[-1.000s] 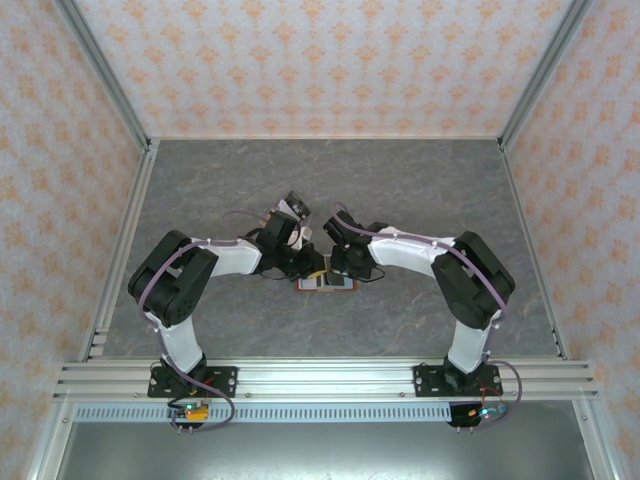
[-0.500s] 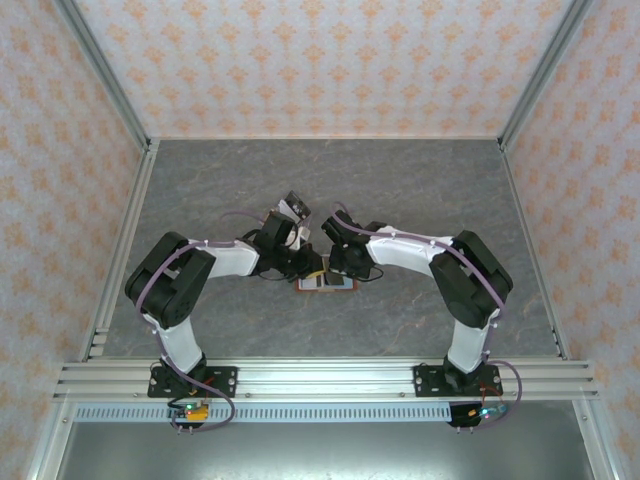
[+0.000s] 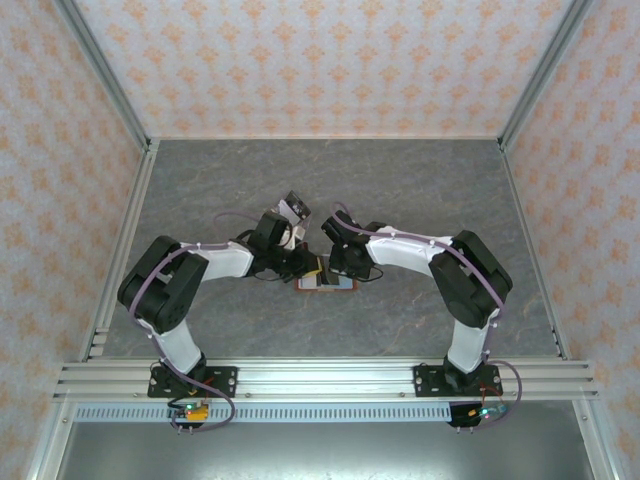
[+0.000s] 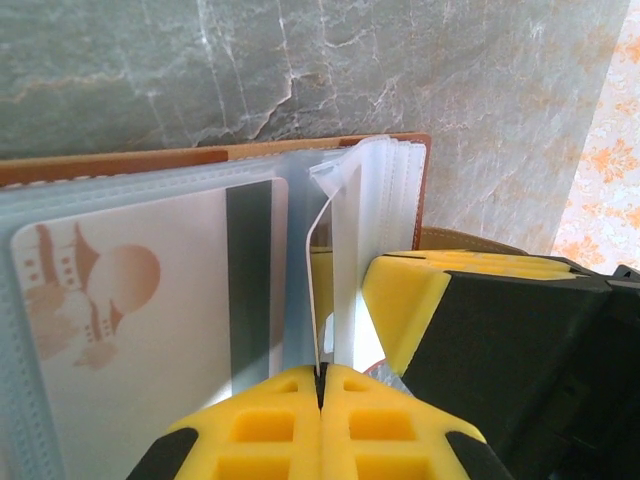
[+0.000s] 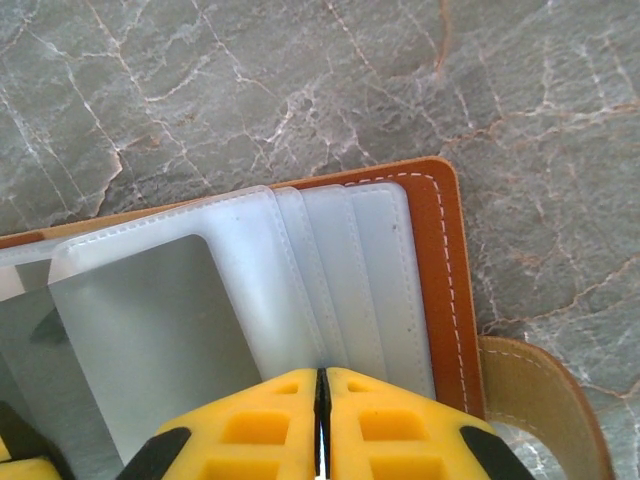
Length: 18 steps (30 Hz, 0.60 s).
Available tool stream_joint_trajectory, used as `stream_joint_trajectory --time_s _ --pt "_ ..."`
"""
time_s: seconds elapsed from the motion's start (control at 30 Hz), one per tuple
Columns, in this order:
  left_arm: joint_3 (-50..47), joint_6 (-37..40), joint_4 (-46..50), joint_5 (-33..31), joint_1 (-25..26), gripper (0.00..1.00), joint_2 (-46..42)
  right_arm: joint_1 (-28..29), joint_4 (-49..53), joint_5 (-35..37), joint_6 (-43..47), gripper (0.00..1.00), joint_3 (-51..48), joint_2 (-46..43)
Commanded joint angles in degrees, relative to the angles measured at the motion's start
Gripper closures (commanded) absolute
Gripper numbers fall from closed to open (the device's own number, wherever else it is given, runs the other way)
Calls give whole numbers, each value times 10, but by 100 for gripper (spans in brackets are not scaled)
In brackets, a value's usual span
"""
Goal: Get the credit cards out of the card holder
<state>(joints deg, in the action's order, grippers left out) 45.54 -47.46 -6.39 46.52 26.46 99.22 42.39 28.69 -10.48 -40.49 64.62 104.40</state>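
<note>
1. Two arms fold inward over the table [image 3: 420, 190] in the top view, elbows out and wrists angled down. They meet at the card holder [image 3: 330, 284], which lies open and flat near the middle with its long axis running left to right. The left gripper [image 3: 303, 268] comes at its left end and the right gripper [image 3: 332, 266] at its right, about equally near.
2. Left wrist: the left gripper [image 4: 320, 385] has its pads pressed onto a thin pale sheet [image 4: 316, 270] that rises out of the card holder [image 4: 380, 142] towards the camera (card or empty sleeve, I cannot tell). A striped card [image 4: 130, 300] sits sleeved to its left. The right arm's pad [image 4: 415, 295] rests just beside it.
3. Right wrist: the right gripper [image 5: 320, 395] has its pads together at the near edge of the clear sleeves [image 5: 340, 270] in the card holder [image 5: 445, 260]. Whether they trap a sleeve I cannot tell. I judge the draw should run straight back along the left fingers, with the right arm anchoring.
</note>
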Motion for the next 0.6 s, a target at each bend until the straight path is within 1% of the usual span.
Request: stream_joint_trajectory --time_s 0.0,0.17,0.33,0.43,0.5,0.57 --pt "-5 28 33 -10 -11 100 -34 -3 40 39 -7 89 -20 20" --pt "-6 70 88 -32 -36 100 -69 -4 11 22 18 87 -15 -19" --pt "-5 84 121 -33 -63 100 -108 -11 -26 -2 36 75 -14 -75" --pt "8 101 159 -40 -75 100 -141 -21 -72 -47 38 57 -29 -116" --pt "17 104 177 -44 -82 100 -164 -32 -103 -80 34 49 -40 -140" --pt "21 90 172 -49 -84 100 -187 -42 -137 -114 29 42 -51 -159"
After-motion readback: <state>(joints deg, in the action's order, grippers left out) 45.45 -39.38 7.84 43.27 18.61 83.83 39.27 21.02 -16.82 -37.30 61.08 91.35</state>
